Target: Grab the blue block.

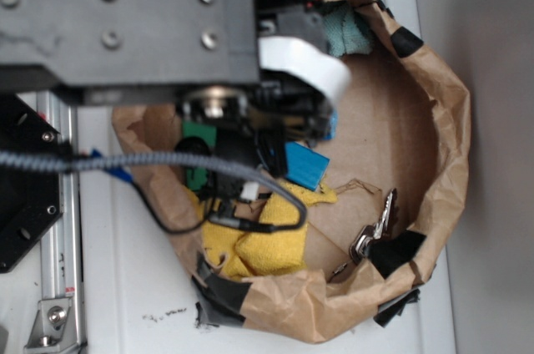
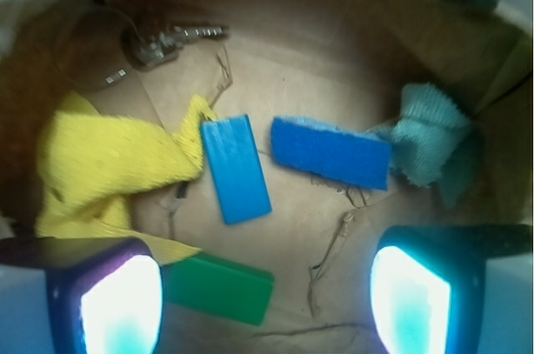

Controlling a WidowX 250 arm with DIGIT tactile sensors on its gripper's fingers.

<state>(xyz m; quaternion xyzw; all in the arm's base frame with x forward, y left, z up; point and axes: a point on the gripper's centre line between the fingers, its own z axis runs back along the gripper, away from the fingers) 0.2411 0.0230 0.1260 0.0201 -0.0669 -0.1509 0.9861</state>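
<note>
— Where's the blue block [image 2: 236,168] from where you stand?

— Flat on the brown paper floor of the paper-lined bin [image 1: 446,149], about the middle. In the wrist view it lies between the yellow cloth [image 2: 104,166] and the darker blue sponge [image 2: 332,151]. One corner of the yellow cloth touches its upper end; the sponge sits just beside it with a gap.

— And the gripper [image 2: 265,295]?

— Spread wide, above the bin. Its two fingers [image 2: 123,304] show at the bottom corners of the wrist view, glowing pale, with nothing between them. The blue block is beyond the gap, not touched by either finger.

— What's that green thing?

— A green block [image 2: 219,287], just beside the left-hand finger in that view, near the yellow cloth's lower edge and apart from the blue block.

— Anything else in there?

— A teal cloth [image 2: 434,144] bunched against the sponge's far end, and a bunch of keys [image 2: 163,41] near the bin's wall. From the outside view the arm [image 1: 125,24] covers much of the bin; the blue block [image 1: 307,164] pokes out beneath it, and the keys [image 1: 374,233] lie by black tape [image 1: 396,251] on the paper rim. The bin stands on a white table [image 1: 125,287].
</note>
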